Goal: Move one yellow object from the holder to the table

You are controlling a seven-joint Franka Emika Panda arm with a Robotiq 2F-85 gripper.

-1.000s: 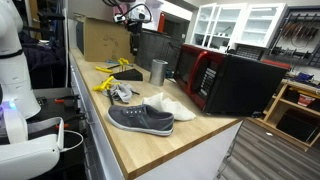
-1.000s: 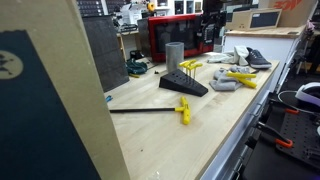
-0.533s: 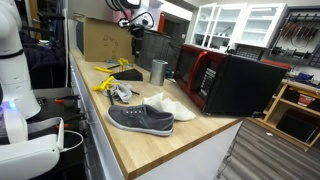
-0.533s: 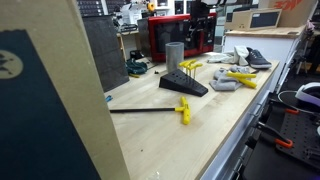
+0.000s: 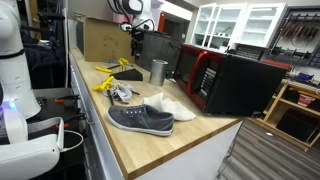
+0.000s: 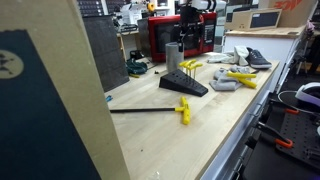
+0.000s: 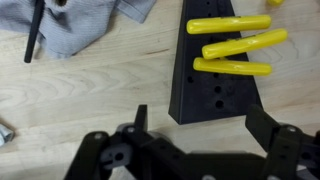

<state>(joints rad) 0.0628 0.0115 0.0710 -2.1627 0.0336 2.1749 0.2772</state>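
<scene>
The holder (image 7: pixel 215 95) is a low black stand on the wooden table (image 7: pixel 90 95). In the wrist view it carries three yellow objects (image 7: pixel 232 67) lying side by side across its top. My gripper (image 7: pixel 203 125) is open and empty, hanging above the holder's near end with a finger on each side. In both exterior views the gripper (image 5: pixel 138 36) (image 6: pixel 192 22) is well above the holder (image 5: pixel 127 74) (image 6: pixel 184 86). Yellow pieces show on the holder's top (image 6: pixel 190 65).
A shiny metal cup (image 5: pixel 158 71) (image 6: pixel 174 54) stands beside the holder. A grey cloth (image 7: pixel 90 25) and a black rod (image 7: pixel 35 35) lie nearby. Loose yellow pieces (image 6: pixel 184 110) (image 5: pixel 104 85), a shoe and a red-and-black microwave (image 5: pixel 225 80) are also on the table.
My gripper has travelled sideways along the counter to a spot over the holder. It stays open and empty. Nothing on the table has moved.
</scene>
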